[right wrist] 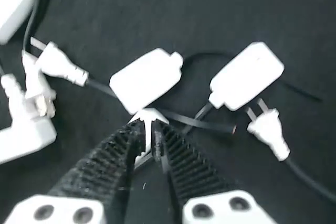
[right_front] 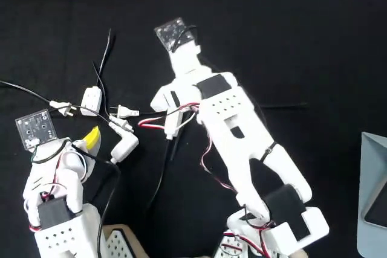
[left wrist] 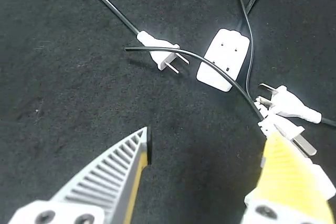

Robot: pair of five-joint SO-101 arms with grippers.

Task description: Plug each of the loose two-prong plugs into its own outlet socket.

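Note:
A white outlet socket (left wrist: 223, 59) lies on the black table, with one two-prong plug (left wrist: 164, 57) loose beside it and two more plugs (left wrist: 287, 106) crossing near my yellow fingertip (left wrist: 283, 166). My left gripper (left wrist: 210, 137) hovers open just short of them, nothing between its fingers. My right gripper (right wrist: 150, 128) is shut on nothing, above a second white socket block (right wrist: 147, 80). A third socket block (right wrist: 247, 74) lies next to it with a plug (right wrist: 268, 128) loose at its side. In the high view my left gripper (right_front: 87, 142) sits at the lower left and the right gripper (right_front: 175, 92) mid-table.
Black cords (right_front: 103, 58) trail from the plugs across the table towards the back and left. A white adapter block (right_front: 124, 146) lies close to my left arm. A grey tray (right_front: 373, 197) stands at the right edge. The right arm covers the table's middle.

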